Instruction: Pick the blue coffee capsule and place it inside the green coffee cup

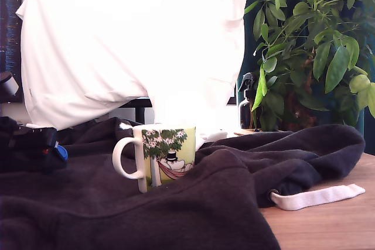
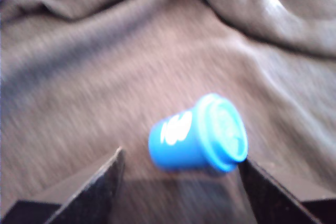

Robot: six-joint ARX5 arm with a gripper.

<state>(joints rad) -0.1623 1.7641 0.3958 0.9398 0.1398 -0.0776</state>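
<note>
The blue coffee capsule (image 2: 199,135) lies on its side on dark grey cloth, its white label showing and its rim close to one fingertip. My gripper (image 2: 181,182) is open, its two black fingers (image 2: 100,182) standing on either side of the capsule with a gap at the label end. In the exterior view the gripper (image 1: 35,144) sits low at the far left, with a bit of the blue capsule (image 1: 61,153) showing at its tip. The green coffee cup (image 1: 164,156) stands upright in the cloth's folds to the exterior view's right of the gripper, handle towards it.
A dark grey sweatshirt (image 1: 234,191) with a white drawstring (image 1: 316,197) covers most of the wooden table (image 1: 340,221). A white cloth (image 1: 129,39) hangs behind. A leafy plant (image 1: 310,45) and a black spray bottle (image 1: 248,106) stand at the back right.
</note>
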